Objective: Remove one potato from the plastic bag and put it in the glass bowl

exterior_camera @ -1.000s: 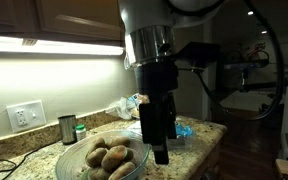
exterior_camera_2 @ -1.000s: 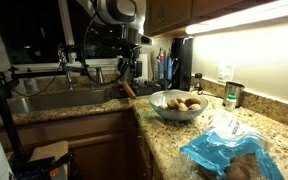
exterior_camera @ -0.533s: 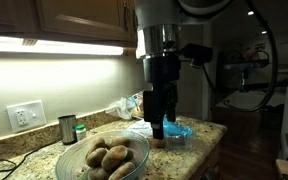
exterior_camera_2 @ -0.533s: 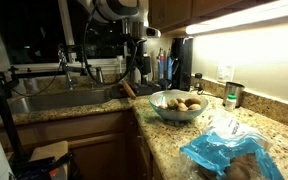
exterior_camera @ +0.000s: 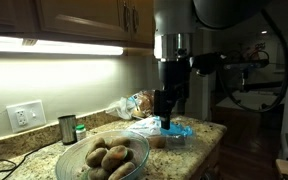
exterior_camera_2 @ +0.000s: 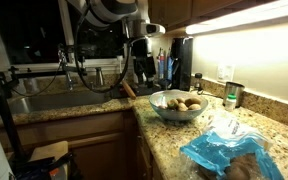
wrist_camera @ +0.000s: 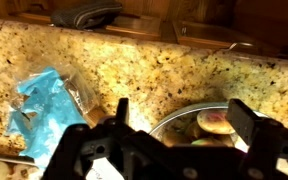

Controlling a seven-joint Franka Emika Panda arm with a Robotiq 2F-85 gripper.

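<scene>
A glass bowl [exterior_camera: 102, 160] holds several potatoes and stands on the granite counter; it also shows in an exterior view [exterior_camera_2: 179, 104] and in the wrist view [wrist_camera: 209, 125]. A blue plastic bag [exterior_camera_2: 227, 152] with potatoes inside lies further along the counter, seen too in an exterior view [exterior_camera: 166, 130] and in the wrist view [wrist_camera: 46, 105]. My gripper [exterior_camera: 165, 113] hangs above the counter between bowl and bag. In the wrist view its fingers [wrist_camera: 179, 125] are wide apart and empty, with the bowl below them.
A metal cup [exterior_camera: 67, 129] and a small green-topped jar [exterior_camera: 80, 131] stand by the wall outlet. A sink [exterior_camera_2: 54, 100] with a faucet lies past the counter corner. A crumpled clear bag [exterior_camera: 127, 106] sits by the backsplash. Cabinets hang overhead.
My gripper has moved away from the bowl toward the blue bag and sits further from the camera. It stays open and empty.
</scene>
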